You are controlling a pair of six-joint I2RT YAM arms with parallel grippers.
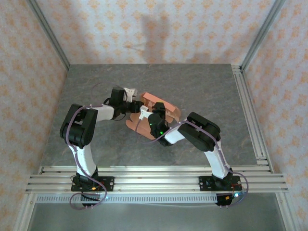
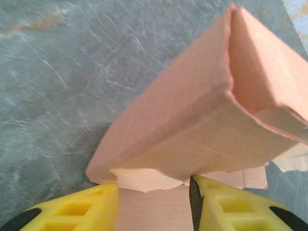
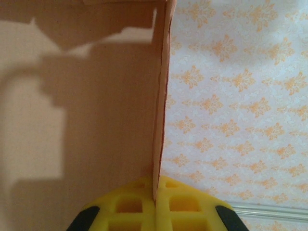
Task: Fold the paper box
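**A:** What carries it all?

**B:** The table, grey, stone-veined and matte. At the centre of the overhead frame sits the paper box, thin salmon card, partly raised. Its long run seems to slant from upper left to lower right.

**A:** Which arm is nearer?

**B:** Both are at it. The left pincer comes in from the left and the right pincer from the lower right, with the card between them.

**A:** Closer up?

**B:** From the left wrist, the box rises ahead toward the upper right, a creased wall bent into an open trough with soft, fibrous edges. The left pincer stands half apart with a flap filling the gap. Whether it presses on the flap, I cannot tell.

**A:** And the right?

**B:** The right pincer is clenched on one upright card wall, seen edge-on and running straight up the frame. I'd judge the next fold turns on that held wall.
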